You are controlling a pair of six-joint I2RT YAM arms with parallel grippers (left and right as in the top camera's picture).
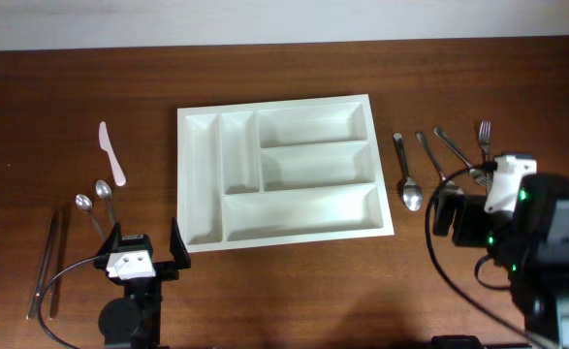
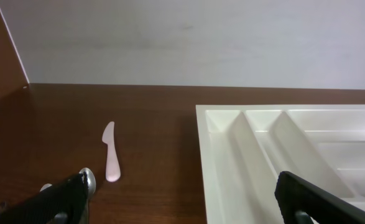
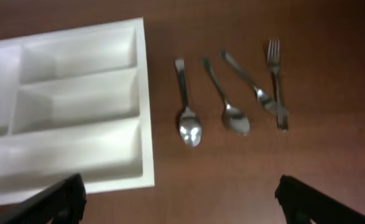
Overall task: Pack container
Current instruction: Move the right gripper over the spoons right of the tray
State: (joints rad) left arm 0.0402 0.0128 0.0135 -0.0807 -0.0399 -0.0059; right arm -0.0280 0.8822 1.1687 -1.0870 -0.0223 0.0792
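White container (image 1: 303, 208) flat at table centre. Left gripper (image 1: 146, 236) wide open, gripping nothing, just off container's near-left corner. Right gripper (image 3: 179, 198) wide open too, unloaded, near spoons (image 3: 188, 127) and fork (image 3: 275, 81) lying right of container.

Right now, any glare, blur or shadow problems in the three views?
Overhead: even light, sharp, only soft shadows inside the container. Left wrist: crisp on the white knife, no glare off the pale wall behind. Right wrist: mildly blurred overall, with small bright highlights on the leftmost spoon.
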